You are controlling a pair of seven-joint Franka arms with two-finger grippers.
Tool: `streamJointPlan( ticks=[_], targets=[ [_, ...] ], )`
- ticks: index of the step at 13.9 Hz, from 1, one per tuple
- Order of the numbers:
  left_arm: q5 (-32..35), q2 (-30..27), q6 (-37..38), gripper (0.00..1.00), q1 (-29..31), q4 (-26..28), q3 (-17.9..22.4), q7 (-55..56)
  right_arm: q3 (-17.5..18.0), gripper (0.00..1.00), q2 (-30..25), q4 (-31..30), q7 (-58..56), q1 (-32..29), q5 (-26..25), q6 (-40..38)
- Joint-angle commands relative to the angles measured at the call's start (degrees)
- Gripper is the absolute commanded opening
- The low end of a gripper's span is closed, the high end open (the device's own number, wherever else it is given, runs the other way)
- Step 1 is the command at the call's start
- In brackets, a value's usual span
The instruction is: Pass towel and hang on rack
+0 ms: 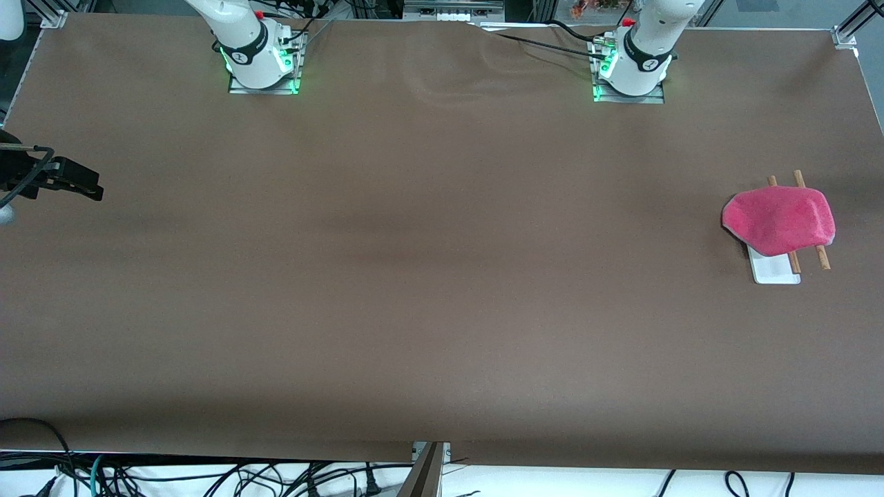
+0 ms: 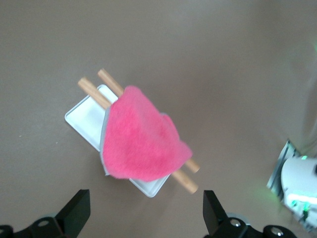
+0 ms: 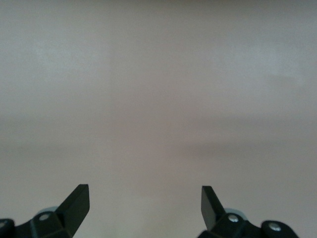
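Note:
The pink towel (image 1: 779, 219) hangs draped over the two wooden rods of the rack (image 1: 823, 257), whose white base (image 1: 775, 268) stands toward the left arm's end of the table. In the left wrist view the towel (image 2: 141, 141) covers the middle of the rack (image 2: 86, 116). My left gripper (image 2: 145, 196) is open and empty, up in the air over the rack, and is out of the front view. My right gripper (image 1: 90, 188) is open and empty (image 3: 144, 191) over bare table at the right arm's end.
The brown table cover (image 1: 442, 276) spans the whole view. The two arm bases (image 1: 262, 62) (image 1: 632, 69) stand along the edge farthest from the front camera. Loose cables (image 1: 207, 476) lie below the nearest table edge. The left arm's base (image 2: 297, 183) shows in the left wrist view.

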State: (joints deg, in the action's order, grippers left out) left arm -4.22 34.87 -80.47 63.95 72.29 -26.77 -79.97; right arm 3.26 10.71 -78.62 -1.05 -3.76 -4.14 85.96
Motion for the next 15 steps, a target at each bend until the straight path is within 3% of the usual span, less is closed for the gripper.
streamJointPlan(
  ticks=[1, 5, 11, 15],
  targets=[
    [0.53, -4.45, 2.86, 1.00, -0.93, 0.57, -4.14, 13.91, 0.17, 1.00, -0.78, -0.57, -0.97, -0.28, 0.88, 0.18],
    [0.45, -7.53, 4.09, 1.00, -0.93, 1.63, -10.48, 27.55, 0.25, 1.00, -0.78, -0.48, -0.97, -0.19, 0.88, 0.26],
    [1.14, -20.26, 3.40, 1.00, -1.02, 8.21, -18.91, 56.36, 0.25, 1.00, -0.78, -0.48, -0.88, -0.19, 0.97, 0.35],
    [4.04, -24.49, 0.15, 1.00, -1.02, 12.26, -27.43, 73.78, 0.34, 1.00, -0.78, -0.48, -0.88, -0.10, 0.97, 0.44]
  ],
)
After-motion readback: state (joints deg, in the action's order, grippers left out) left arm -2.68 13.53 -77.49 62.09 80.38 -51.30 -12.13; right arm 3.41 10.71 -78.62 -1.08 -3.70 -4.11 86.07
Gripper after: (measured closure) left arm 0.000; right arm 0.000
